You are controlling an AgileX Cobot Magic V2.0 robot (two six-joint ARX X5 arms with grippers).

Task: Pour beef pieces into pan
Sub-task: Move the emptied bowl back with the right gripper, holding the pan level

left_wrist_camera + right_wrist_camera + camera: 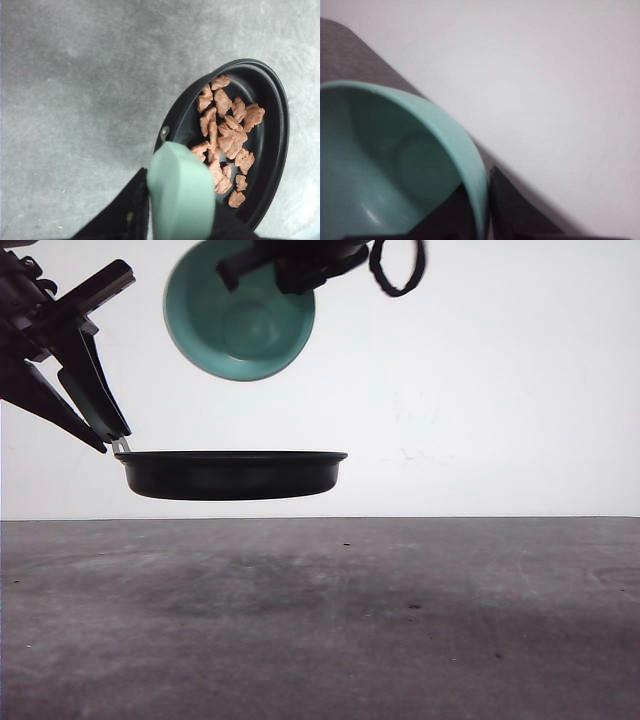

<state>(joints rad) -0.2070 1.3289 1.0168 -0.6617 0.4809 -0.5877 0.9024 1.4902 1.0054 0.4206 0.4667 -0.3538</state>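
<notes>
Left gripper (110, 435), jaws clamped on the handle (181, 192), holds the pan (232, 475) level above the tabletop (320, 620). Beef pieces (225, 137) lie inside the pan. Above the pan, right gripper (290, 270), jaws pinching the rim, holds the teal bowl (240, 320) tipped, showing a bare interior.

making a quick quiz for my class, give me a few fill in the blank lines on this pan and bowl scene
1. The beef pieces lie inside the ____.
2. The left gripper holds the pan by its ____.
3. The bowl, gripped at its rim by the right gripper, is tipped and ____ inside.
4. The pan is held ____ the table, not resting on it.

Missing words: pan; handle; empty; above
</notes>
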